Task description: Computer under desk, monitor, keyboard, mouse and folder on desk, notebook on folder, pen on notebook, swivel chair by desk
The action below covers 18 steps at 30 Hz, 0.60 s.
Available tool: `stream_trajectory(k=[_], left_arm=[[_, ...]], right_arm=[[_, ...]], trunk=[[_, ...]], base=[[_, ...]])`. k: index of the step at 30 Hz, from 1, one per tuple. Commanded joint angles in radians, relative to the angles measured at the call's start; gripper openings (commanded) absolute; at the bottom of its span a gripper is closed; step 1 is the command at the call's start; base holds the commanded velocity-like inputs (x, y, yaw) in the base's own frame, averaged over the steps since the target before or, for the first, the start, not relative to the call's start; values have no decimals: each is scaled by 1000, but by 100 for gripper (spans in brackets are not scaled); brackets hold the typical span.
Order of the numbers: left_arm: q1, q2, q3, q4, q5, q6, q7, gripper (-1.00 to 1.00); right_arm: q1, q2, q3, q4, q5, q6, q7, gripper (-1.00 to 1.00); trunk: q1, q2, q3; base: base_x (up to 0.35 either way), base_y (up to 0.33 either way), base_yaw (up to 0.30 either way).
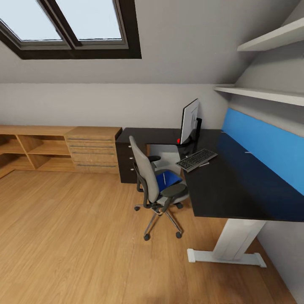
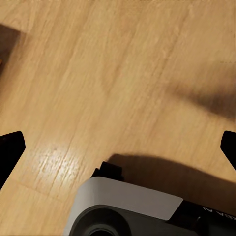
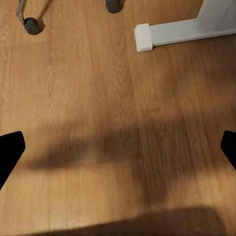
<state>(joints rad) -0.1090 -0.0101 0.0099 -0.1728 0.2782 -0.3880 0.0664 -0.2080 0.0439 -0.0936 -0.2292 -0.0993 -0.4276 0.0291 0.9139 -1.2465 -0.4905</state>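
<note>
A black desk [image 1: 236, 181] runs along the right wall in the head view. On it stand a monitor [image 1: 191, 121] and, in front of that, a grey keyboard [image 1: 196, 159]. A small red item [image 1: 179, 140] lies by the monitor's base. The grey swivel chair [image 1: 154, 183] stands at the desk's edge with a blue folder [image 1: 166, 179] on its seat. My left gripper [image 2: 118, 150] hangs open over bare wood floor. My right gripper [image 3: 118, 150] is open too, over floor near the chair's casters [image 3: 32, 24] and the desk's white foot [image 3: 147, 37].
A white desk leg [image 1: 232, 247] stands on the floor at right. Dark drawers [image 1: 126, 158] and low wooden shelving [image 1: 55, 147] line the far wall. Wall shelves [image 1: 270, 95] hang above the desk. Part of my own base [image 2: 123, 211] shows below the left gripper.
</note>
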Motion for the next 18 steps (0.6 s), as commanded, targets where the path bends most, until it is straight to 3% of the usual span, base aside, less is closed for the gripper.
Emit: stream_trajectory(k=[1,9,18], left_arm=[[-1,0,1,0,0,-3,3,100],[-1,4,2,1,1,-6,-2,100],[-1,4,1,1,1,-6,-5,100]], right_arm=[[-1,1,-3,1,-7,-3,3,100],[-1,1,-3,1,-7,-3,3,100],[-1,1,-3,-1,-7,-2,3,100]], trunk=[[0,-1,-1],[0,-1,-1],[0,-1,-1]], base=[[0,0,-2],[-17,23,0],[-100,253,0]])
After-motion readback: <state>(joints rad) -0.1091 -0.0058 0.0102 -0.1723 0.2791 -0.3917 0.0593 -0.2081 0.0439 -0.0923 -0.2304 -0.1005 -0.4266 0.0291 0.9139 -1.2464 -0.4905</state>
